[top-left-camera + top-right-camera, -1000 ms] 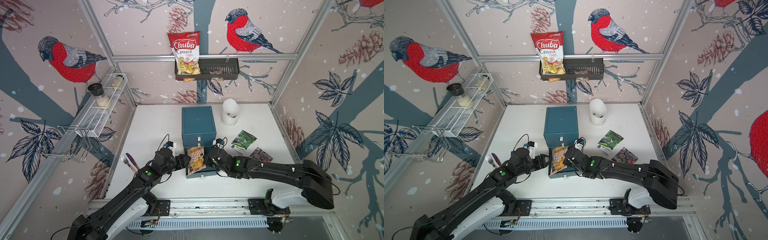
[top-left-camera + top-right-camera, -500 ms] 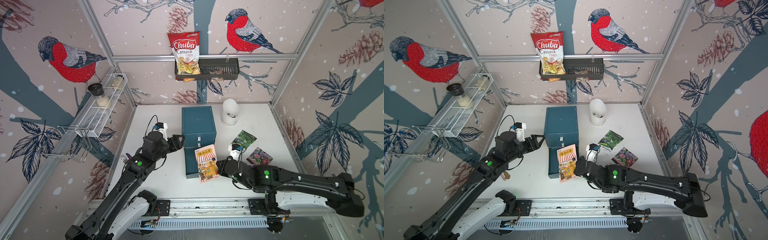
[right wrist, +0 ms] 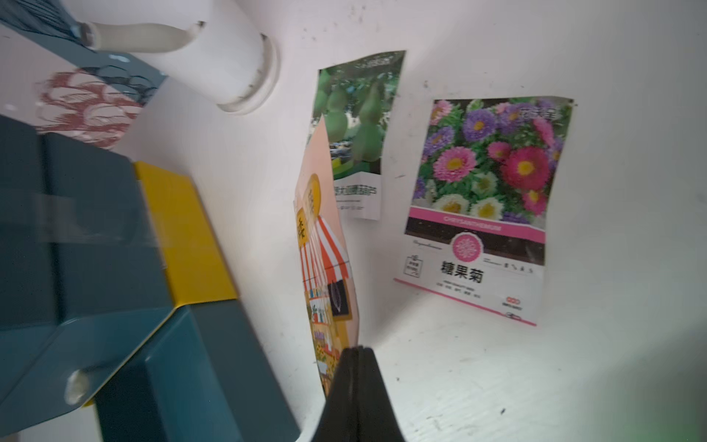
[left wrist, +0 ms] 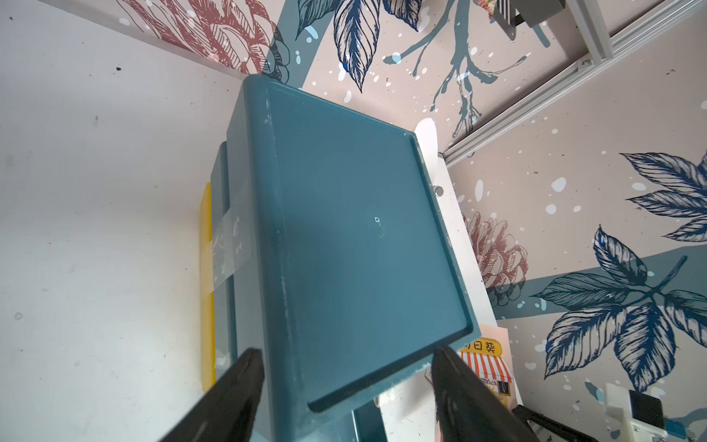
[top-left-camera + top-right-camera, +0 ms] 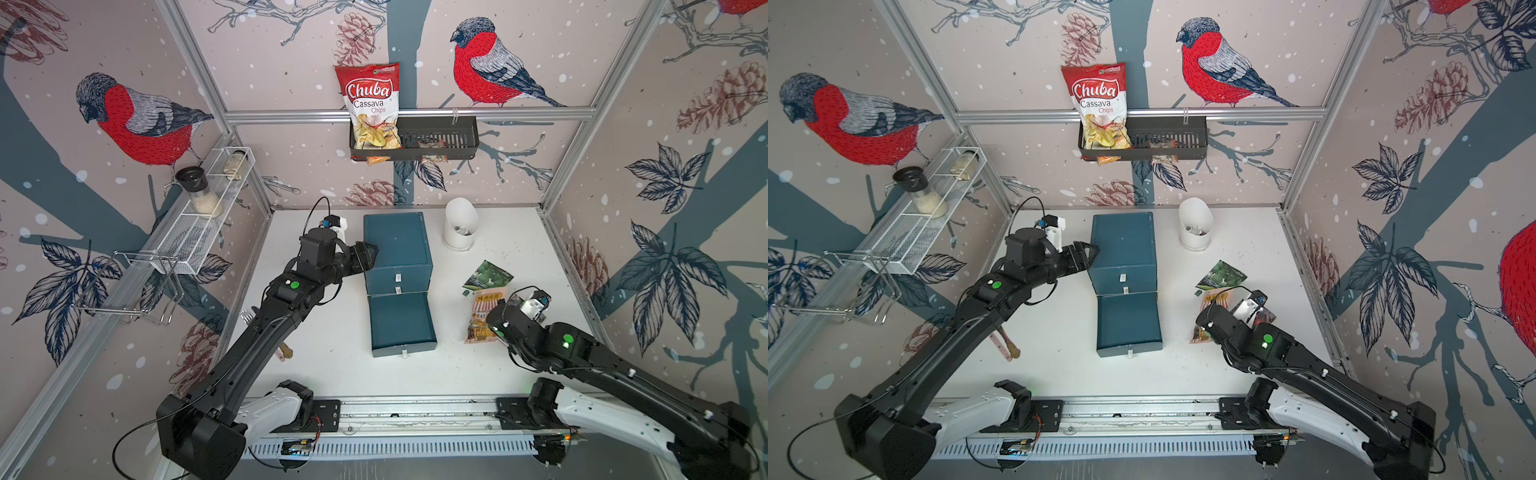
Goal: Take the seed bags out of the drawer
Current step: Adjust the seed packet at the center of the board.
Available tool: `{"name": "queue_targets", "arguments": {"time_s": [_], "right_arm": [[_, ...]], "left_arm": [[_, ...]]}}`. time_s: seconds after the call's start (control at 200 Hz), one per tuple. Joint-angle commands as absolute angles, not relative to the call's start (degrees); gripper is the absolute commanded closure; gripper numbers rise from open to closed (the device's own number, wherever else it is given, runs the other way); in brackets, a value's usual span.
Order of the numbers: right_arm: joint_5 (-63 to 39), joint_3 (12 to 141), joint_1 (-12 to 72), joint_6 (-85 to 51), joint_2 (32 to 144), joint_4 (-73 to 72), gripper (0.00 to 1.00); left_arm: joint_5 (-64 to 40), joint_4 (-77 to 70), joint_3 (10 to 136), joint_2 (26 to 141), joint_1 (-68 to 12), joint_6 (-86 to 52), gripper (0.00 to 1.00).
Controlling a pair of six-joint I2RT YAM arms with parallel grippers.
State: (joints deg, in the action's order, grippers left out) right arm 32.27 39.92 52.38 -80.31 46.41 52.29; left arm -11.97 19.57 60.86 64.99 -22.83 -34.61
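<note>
- The right gripper (image 3: 357, 350) has its jaws pressed together on the near edge of the orange glossy seed packet with the striped-awning shop (image 5: 484, 309), which it holds tilted up on one edge above the white tabletop (image 5: 345, 361).
- That orange packet is to the right of the teal metal drawer cabinet (image 5: 397, 245), well clear of it, and its far end overlaps the green glossy packet printed with gourd-like fruits (image 5: 486, 276).
- The green packet lies flat on the table, just near of the white slant-cut cylinder holder (image 5: 459, 226).
- The glossy packet with pink and purple flowers (image 3: 486, 191) lies flat to the right of the orange one. In both top views the right wrist mostly covers it.
- The cabinet's bottom drawer (image 5: 401, 324) is pulled out toward the near side, and its teal floor shows.
- The left gripper (image 5: 365, 257) is at the cabinet's upper left edge with its jaws spread wide, holding nothing. I cannot tell whether it touches the cabinet.
</note>
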Motion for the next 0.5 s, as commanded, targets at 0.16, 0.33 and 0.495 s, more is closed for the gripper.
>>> {"name": "queue_targets", "arguments": {"time_s": [0.16,0.33,0.495], "right_arm": [[19.2,30.9,40.7,-73.0,47.1,42.2,1.00],[15.0,26.8,35.6,-71.0,47.8,35.9,1.00],[14.0,29.2,33.1,-68.8,52.2,34.4,1.00]], "left_arm": [[-12.3,18.9,61.7,67.1,-21.2,-32.0,0.28],[-12.1,18.4,60.7,68.0,-20.5,-31.8,0.28],[-12.5,18.1,60.6,68.9,-20.2,-31.7,0.29]]}}
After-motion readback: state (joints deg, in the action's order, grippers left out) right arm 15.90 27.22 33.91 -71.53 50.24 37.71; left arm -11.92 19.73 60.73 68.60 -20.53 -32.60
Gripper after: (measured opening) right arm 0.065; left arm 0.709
